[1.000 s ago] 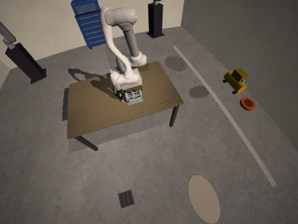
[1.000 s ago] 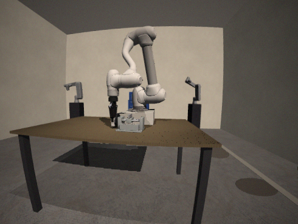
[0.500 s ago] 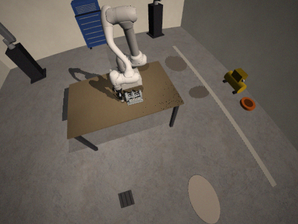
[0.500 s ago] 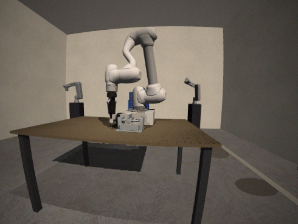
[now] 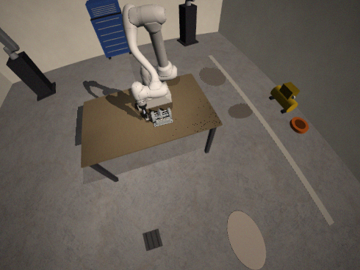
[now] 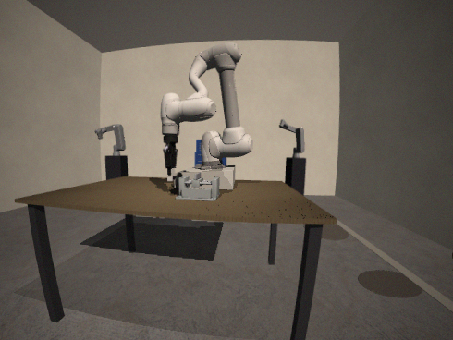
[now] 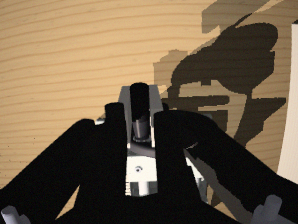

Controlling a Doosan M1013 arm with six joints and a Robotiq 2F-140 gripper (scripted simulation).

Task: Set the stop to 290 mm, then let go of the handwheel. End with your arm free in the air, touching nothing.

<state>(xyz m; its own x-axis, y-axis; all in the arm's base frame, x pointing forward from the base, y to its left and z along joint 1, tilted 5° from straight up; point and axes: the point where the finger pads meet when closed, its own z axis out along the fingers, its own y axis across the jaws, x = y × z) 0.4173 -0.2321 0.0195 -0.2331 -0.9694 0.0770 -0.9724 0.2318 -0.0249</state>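
Note:
A small grey stop fixture (image 5: 163, 117) stands on the brown table, in front of the arm's white base block; it also shows in the exterior view (image 6: 199, 185). My gripper (image 5: 145, 111) (image 6: 169, 173) points down at the fixture's left end. In the wrist view my black fingers are shut on the handwheel's dark handle (image 7: 140, 106), a short upright peg on a grey piece. The stop's scale and its setting are too small to read.
The white base block (image 6: 222, 176) stands just behind the fixture. Dark specks cover the table's right end (image 5: 200, 117). Two black pedestals with small arms (image 6: 296, 152) and a blue cabinet (image 5: 108, 27) stand on the floor beyond the table.

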